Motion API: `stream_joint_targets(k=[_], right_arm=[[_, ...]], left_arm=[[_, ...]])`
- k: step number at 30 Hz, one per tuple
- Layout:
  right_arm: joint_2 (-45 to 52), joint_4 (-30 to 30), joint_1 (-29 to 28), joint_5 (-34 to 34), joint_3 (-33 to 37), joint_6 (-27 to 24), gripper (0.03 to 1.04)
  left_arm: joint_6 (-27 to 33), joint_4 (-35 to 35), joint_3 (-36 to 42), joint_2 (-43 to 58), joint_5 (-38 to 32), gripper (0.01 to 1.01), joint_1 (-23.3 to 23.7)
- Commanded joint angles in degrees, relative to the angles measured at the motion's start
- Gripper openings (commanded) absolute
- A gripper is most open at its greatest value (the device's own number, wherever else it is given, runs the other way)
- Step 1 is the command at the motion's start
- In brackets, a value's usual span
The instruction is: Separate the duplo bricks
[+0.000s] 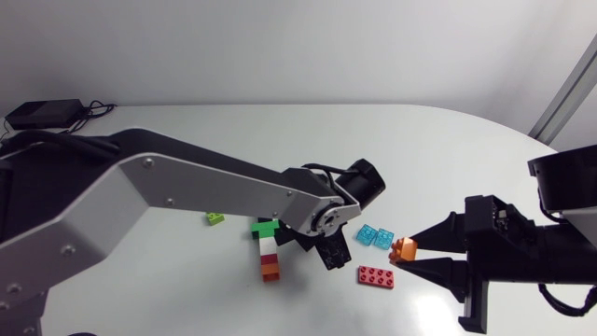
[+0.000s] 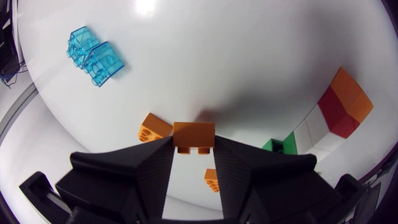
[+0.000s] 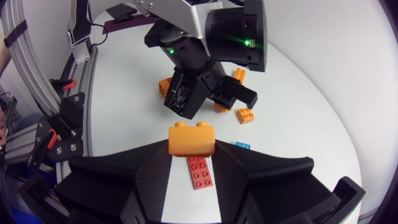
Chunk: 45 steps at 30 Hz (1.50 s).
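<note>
Looking down from the head view, the left claw (image 1: 328, 254) hangs over the middle of the worktop (image 1: 280, 140), pointing down; its grip is hidden from here. Just beside it, toward the near edge, a joined stack (image 1: 270, 257) of green, white, red and orange bricks lies on its side. The right claw (image 1: 411, 250), in from the right edge, is closed on the right claw's orange brick (image 1: 404, 249). Two clear blue bricks (image 1: 367, 233) and a flat red brick (image 1: 375, 276) lie between the claws. A small lime brick (image 1: 215, 218) sits apart, toward the left edge.

In the left wrist view, the left claw pinches the left claw's orange brick (image 2: 193, 132) from both sides, with two loose orange bricks (image 2: 154, 127) close under it.

In the right wrist view, the right claw's orange brick hangs directly over the flat red brick.

Each claw seems to carry a freed brick, so the step is likely setting down. Do it well by moving each brick over bare worktop, away from loose pieces. Above all, move the right one off the flat red brick so the studs cannot rejoin. Lower until the brick rests, then open. The joined stack is not yet split.
</note>
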Motion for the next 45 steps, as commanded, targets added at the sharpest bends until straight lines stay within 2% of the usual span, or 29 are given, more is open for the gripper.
stream_joint_targets(k=[1, 8, 10, 12, 13, 14, 18, 24, 29, 33, 35, 45], right_arm=[[-0.3, -0.9, -0.6, -0.8, -1.9, -1.4, 0.19], [-0.1, -0.9, -1.1, -1.5, -1.7, -2.0, 0.19], [-0.1, -0.9, -1.0, -1.5, -1.6, -2.0, 0.19], [0.0, -0.9, -1.0, -1.5, -1.5, -2.0, 0.19], [0.0, -0.9, -1.0, -1.5, -1.5, -2.0, 0.19], [0.0, -0.9, -1.0, -1.5, -1.5, -2.0, 0.19], [-0.1, -0.9, -1.0, -1.7, -1.7, -2.0, 0.19], [0.9, 0.1, -2.0, -2.8, -2.3, -2.2, 0.19], [4.4, 2.3, -2.6, -5.5, -2.6, -2.6, 0.19], [6.5, 4.0, -2.6, -6.4, -1.0, -1.8, 0.19], [7.4, 4.5, -2.6, -6.9, 0.3, -0.8, 0.19], [15.2, 7.7, -2.2, -9.7, 5.1, 1.9, 0.19]], left_arm=[[3.7, 0.4, 2.1, 2.3, -1.7, 0.277, -0.3], [4.5, -0.4, 1.7, 2.8, -2.7, 0.284, -0.3], [4.5, -0.8, 1.5, 2.7, -2.7, 0.375, -0.3], [4.3, -0.9, 1.4, 2.7, -2.7, 0.569, -0.3], [4.1, -1.0, 1.2, 2.6, -2.7, 0.725, -0.3], [3.9, -1.0, 1.2, 2.6, -2.7, 0.770, -0.3], [2.0, -2.4, 1.3, 2.4, -2.7, 0.880, -0.7], [-3.8, -5.4, 3.5, 1.6, 0.7, 0.949, -0.3], [-14.7, -11.3, 11.0, 0.1, 10.6, 0.951, 2.8], [-26.5, -19.7, 18.0, -0.8, 23.3, 0.962, 6.5], [-30.5, -23.1, 18.8, -2.3, 30.5, 0.962, 8.3], [-42.7, -30.7, 21.4, -6.4, 56.2, 0.962, 12.9]])
